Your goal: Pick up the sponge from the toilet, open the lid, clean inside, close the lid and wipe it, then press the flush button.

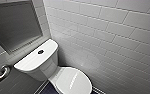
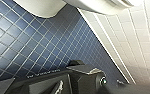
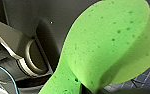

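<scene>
Right hand (image 3: pixel 91 88) has the sponge (image 3: pixel 108 42), that's plain: the green block bulges up large in its wrist view and is pinched into a fold where the hand clamps it, so it is off the toilet (image 1: pixel 44 67) and in the grip. Over to the head view, and the lid (image 1: pixel 73 81) is flat down on the bowl, a glossy white oval whose long axis runs from the tank out to the front rim, with the hinge end tucked under the tank. The flush button (image 1: pixel 40 52) sits dark in the middle of the tank top, well apart from the lid's front edge. Now the left hand (image 2: pixel 83 71): whether it is wide or narrow I cannot tell, but its wrist view looks along the blue tiled floor (image 2: pixel 28 45) with the white underside of the bowl (image 2: pixel 41 7) above and the white wall (image 2: pixel 131 42) beside, so I judge that it hangs low by the bowl, below the lid. That is the relation to watch, as I read it: lifting the lid means catching its front edge, the end farthest from the tank, and swinging it up toward the tank, with the sponge-carrying hand kept free for the bowl.
</scene>
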